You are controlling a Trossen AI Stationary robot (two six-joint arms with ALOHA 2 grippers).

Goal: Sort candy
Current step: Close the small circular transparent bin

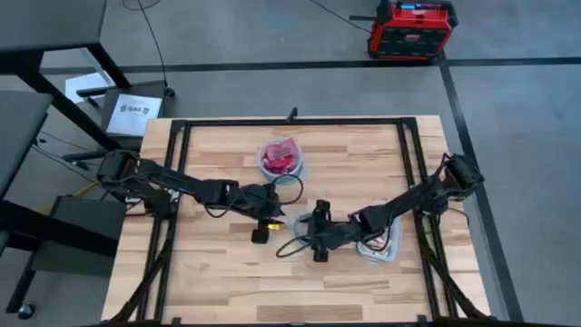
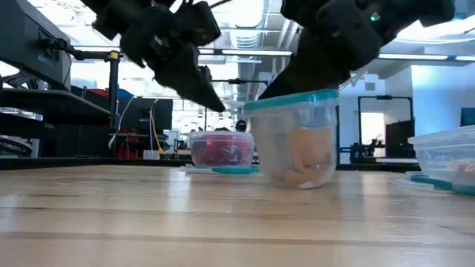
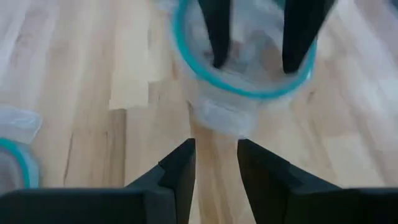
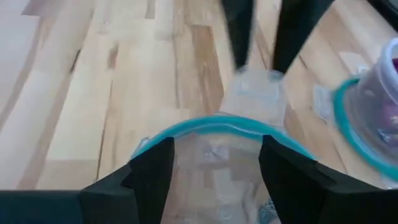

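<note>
Looking straight down, the high view shows both arms meeting near the middle of the counter (image 1: 227,272): the left gripper (image 1: 270,218) sits just beside the right gripper (image 1: 313,238), which reaches over a clear bowl (image 1: 295,243) with a bluish rim. Nearer the counter's far edge stands a second bowl (image 1: 280,156) filled with red candy (image 1: 279,159), and a clear tub (image 1: 381,247) lies under the right arm toward the right edge. From the low view, the bowl (image 2: 297,141) stands upright in front with pale orange candy (image 2: 300,159) inside, the right gripper (image 2: 326,63) dark above its rim, the left gripper (image 2: 200,81) pointing down beside it, and the red-filled bowl (image 2: 221,148) farther back. The left wrist view shows its own jaws narrow with a small gap and nothing between them, hovering over bare wood just short of the bowl (image 3: 242,62), into which the other arm's two fingers (image 3: 214,31) dip. The right wrist view shows its jaws spread wide, both over the opening inside the teal rim of the bowl (image 4: 211,134); whether they press the wall I cannot tell.
</note>
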